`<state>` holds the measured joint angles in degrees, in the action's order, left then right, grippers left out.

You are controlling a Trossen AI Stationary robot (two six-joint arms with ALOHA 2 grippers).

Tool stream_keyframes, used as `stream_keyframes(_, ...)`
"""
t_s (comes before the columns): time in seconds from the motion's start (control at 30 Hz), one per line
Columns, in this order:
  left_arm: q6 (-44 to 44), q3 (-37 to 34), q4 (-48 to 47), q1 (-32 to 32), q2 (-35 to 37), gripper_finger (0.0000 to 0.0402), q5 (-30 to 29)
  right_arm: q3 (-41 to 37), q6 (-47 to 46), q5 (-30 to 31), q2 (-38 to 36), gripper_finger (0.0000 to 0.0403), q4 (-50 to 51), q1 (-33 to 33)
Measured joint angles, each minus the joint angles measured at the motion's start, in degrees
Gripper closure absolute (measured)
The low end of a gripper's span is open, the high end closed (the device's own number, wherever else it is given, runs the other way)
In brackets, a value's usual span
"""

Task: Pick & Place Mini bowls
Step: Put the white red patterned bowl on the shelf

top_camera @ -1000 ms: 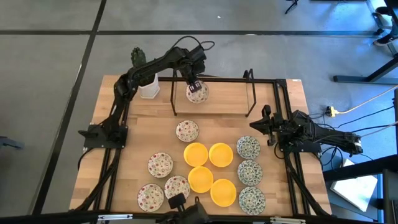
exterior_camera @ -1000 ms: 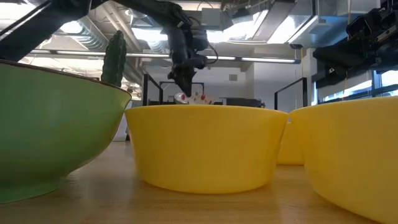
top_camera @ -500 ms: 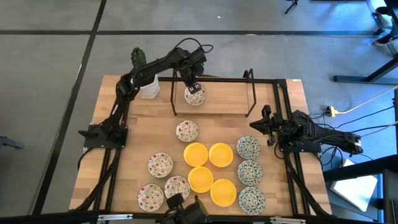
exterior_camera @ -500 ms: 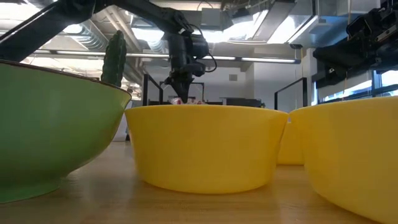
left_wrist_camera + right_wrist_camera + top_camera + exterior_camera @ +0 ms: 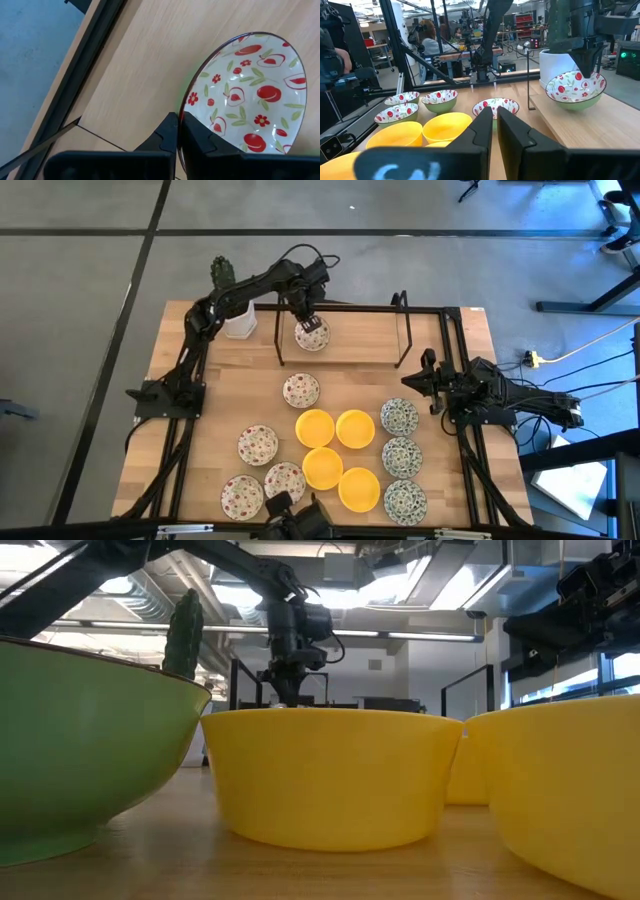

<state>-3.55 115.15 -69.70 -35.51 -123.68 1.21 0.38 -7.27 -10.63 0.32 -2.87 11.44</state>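
While the right gripper (image 5: 432, 383) waits near the table's right edge with its fingers almost together and nothing between them, the left gripper (image 5: 308, 323) does the work at the far end of the table (image 5: 440, 350), inside a black wire frame (image 5: 404, 330). Its fingers are pinched tight on the rim of a red-flowered bowl (image 5: 312, 335), one finger inside the lip and one outside, as the left wrist view shows with the bowl (image 5: 247, 95) close against the fingers (image 5: 197, 142). Gripping the thin rim makes sense, since the bowl is too broad for these narrow fingers to span. In the right wrist view the bowl (image 5: 575, 90) sits tilted and very low over the raised wooden board; whether it already touches the wood cannot be told for sure. That low hold suggests it is about to be set down or has just been picked up there. A white pot with a cactus (image 5: 232, 305) stands just beside the frame and close to the arm, so any sideways swing should stay clear of it. The other bowls lie grouped by pattern on the near half: four more red-flowered ones (image 5: 258, 444) on the left, four yellow ones (image 5: 316, 427) in the middle, and three with a dark pattern (image 5: 400, 417) on the right.
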Motion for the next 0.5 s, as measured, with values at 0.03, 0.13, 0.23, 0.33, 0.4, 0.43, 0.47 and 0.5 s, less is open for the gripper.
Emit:
stream_keyframes(0.03, 0.14, -0.02, 0.39, 0.00, 0.00, 0.0398, -0.08, 0.00, 0.00, 0.00, 0.00, 0.0373, 0.00, 0.01)
stream_keyframes(0.13, 0.26, 0.02, 1.14, -0.02, 0.00, 0.0397, -0.21, 0.02, 0.00, 0.00, 0.00, 0.0373, 0.00, 0.02)
stream_keyframes(0.23, 0.58, 0.02, 1.13, 0.03, 0.00, 0.0397, -1.60, 0.01, 0.00, -0.01, 0.00, 0.0373, 0.00, 0.00)
stream_keyframes(0.33, 1.41, 0.02, 1.12, -0.01, -0.01, 0.0396, -1.91, 0.01, 0.00, -0.02, 0.00, 0.0373, 0.01, 0.01)
stream_keyframes(0.4, 2.58, 0.02, 1.22, 0.00, -0.02, 0.0392, -2.36, 0.00, -0.03, -0.02, 0.00, 0.0373, 0.03, 0.01)
stream_keyframes(0.43, 3.14, 0.00, 1.24, 0.00, -0.07, 0.0387, -2.84, 0.01, -0.10, -0.02, 0.00, 0.0373, 0.04, 0.02)
stream_keyframes(0.47, 3.55, -0.02, 1.30, 0.00, -0.13, 0.0381, -3.44, 0.00, -0.16, -0.04, 0.00, 0.0373, 0.02, 0.02)
stream_keyframes(0.5, 3.71, -0.04, 1.32, -0.02, -0.19, 0.0374, -3.94, 0.00, -0.21, -0.04, 0.00, 0.0373, 0.04, 0.01)
